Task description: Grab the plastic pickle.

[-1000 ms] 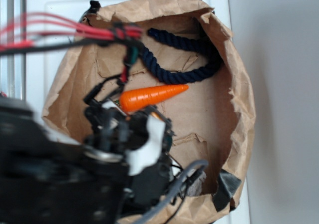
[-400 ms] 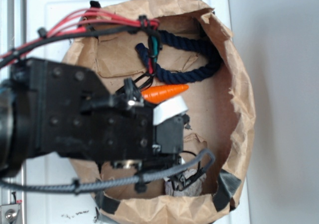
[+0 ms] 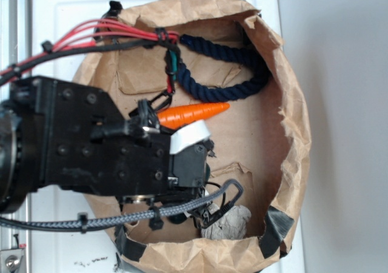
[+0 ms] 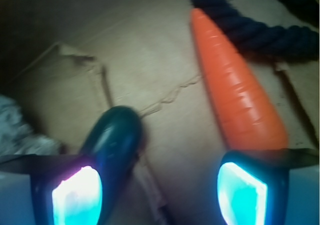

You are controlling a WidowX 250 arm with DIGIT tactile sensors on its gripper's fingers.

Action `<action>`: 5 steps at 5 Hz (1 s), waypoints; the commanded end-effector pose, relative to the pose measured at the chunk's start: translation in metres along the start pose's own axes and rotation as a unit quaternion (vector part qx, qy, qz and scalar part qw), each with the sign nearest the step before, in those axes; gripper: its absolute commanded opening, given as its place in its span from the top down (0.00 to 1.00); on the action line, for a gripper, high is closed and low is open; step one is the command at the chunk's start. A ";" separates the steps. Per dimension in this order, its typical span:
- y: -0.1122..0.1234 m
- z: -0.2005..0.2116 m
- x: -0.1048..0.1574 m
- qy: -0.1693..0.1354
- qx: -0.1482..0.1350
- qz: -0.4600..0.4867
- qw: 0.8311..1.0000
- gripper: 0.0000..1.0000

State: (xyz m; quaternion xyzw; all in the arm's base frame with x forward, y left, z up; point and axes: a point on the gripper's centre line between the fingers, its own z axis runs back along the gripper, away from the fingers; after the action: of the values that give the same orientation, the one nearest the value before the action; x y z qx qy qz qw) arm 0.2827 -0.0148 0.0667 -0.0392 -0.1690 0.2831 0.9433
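Inside the brown paper bag [image 3: 291,133], the end effector [image 4: 160,192] has shifted slightly away from the grey wad [image 3: 227,223], fingers spread wide, its left pad over the dark green pickle [image 4: 115,140], the carrot [image 4: 235,95] beside—misaligned, nothing gripped.

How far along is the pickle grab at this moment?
Done: the gripper has reached the paper-lined bin, with the plastic pickle right at one finger. In hand: nothing; the jaws stand open, and the pickle lies off-centre beside one pad, not squarely between them. The orange carrot lies near the other finger. Left: centre on the pickle, close, lift.
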 end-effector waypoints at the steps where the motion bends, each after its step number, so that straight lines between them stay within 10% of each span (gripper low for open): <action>1: -0.005 0.015 -0.006 0.006 0.010 0.054 0.998 0.00; 2: -0.011 0.024 -0.006 0.024 0.062 0.105 0.992 0.00; 5: -0.011 -0.004 -0.005 0.050 0.001 0.122 0.991 0.00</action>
State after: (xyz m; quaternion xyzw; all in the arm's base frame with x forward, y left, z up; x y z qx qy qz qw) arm 0.2800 -0.0328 0.0537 -0.0682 -0.1022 0.3912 0.9121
